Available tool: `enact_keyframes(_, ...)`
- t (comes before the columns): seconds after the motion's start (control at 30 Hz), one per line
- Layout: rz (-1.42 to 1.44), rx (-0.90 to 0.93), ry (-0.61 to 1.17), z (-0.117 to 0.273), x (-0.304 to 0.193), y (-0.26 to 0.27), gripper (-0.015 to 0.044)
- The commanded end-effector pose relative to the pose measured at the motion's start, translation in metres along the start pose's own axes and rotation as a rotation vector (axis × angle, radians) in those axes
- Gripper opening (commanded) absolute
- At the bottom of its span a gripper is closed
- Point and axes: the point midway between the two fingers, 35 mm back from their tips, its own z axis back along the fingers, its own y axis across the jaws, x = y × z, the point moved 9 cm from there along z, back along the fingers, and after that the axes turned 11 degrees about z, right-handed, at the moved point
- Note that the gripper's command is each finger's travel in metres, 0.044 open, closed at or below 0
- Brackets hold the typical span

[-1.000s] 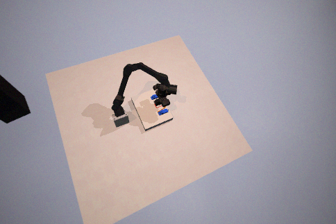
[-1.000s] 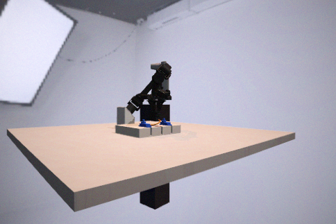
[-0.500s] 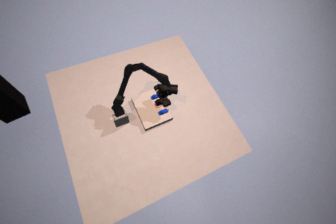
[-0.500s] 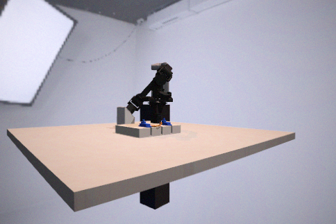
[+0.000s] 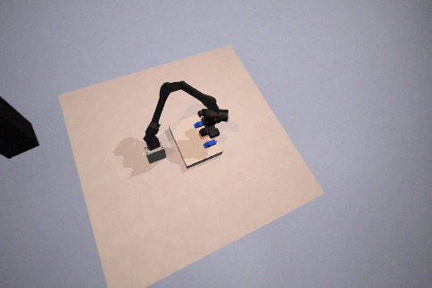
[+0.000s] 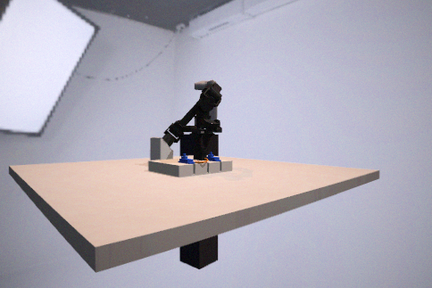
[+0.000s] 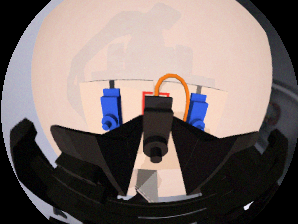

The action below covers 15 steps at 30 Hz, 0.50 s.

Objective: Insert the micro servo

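Observation:
The loose servo [image 7: 158, 117] is dark, with its round output shaft toward the wrist camera. My gripper [image 5: 208, 133] [image 6: 202, 156] [image 7: 157, 119] is shut on it, low over the deck [image 5: 189, 156] [image 6: 170, 168] [image 7: 91, 97]. Its orange cable [image 7: 172, 75] [image 6: 201, 162] loops out past the far end of the servo and bends back to the right. The pocket's red outline [image 7: 148, 93] [image 5: 201, 136] shows partly around the servo's far end. The servo and fingers hide the pocket's inside, and I cannot tell whether the servo has entered it.
Two blue servos sit on the deck on either side of the pocket, one on the left [image 7: 111, 106] [image 5: 210, 144] and one on the right [image 7: 198, 106] [image 5: 198, 124]. The deck stands on a beige table [image 5: 223, 213] [image 6: 214, 204], beside the arm's base [image 5: 155, 155].

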Motion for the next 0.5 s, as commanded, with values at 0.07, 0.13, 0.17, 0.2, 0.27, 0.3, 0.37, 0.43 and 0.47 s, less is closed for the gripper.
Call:
enact_keyframes(0.07, -0.006, 0.002, -0.003, -0.005, 0.0, 0.0, 0.0)
enact_keyframes(0.13, -0.006, 0.002, -0.003, -0.007, 0.0, 0.0, 0.0)
enact_keyframes(0.17, -0.006, 0.003, -0.003, -0.007, 0.0, 0.0, 0.0)
enact_keyframes(0.2, -0.006, 0.003, -0.003, -0.008, 0.0, 0.0, 0.0)
enact_keyframes(0.27, -0.006, 0.003, -0.003, -0.01, 0.0, 0.0, 0.0)
enact_keyframes(0.3, -0.006, 0.003, -0.003, -0.011, 0.0, 0.0, 0.0)
enact_keyframes(0.37, -0.006, 0.003, -0.003, -0.012, 0.0, 0.0, 0.0)
enact_keyframes(0.43, -0.006, 0.003, -0.003, -0.013, 0.0, 0.0, 0.0)
enact_keyframes(0.47, -0.006, 0.003, -0.003, -0.014, 0.0, 0.0, 0.0)
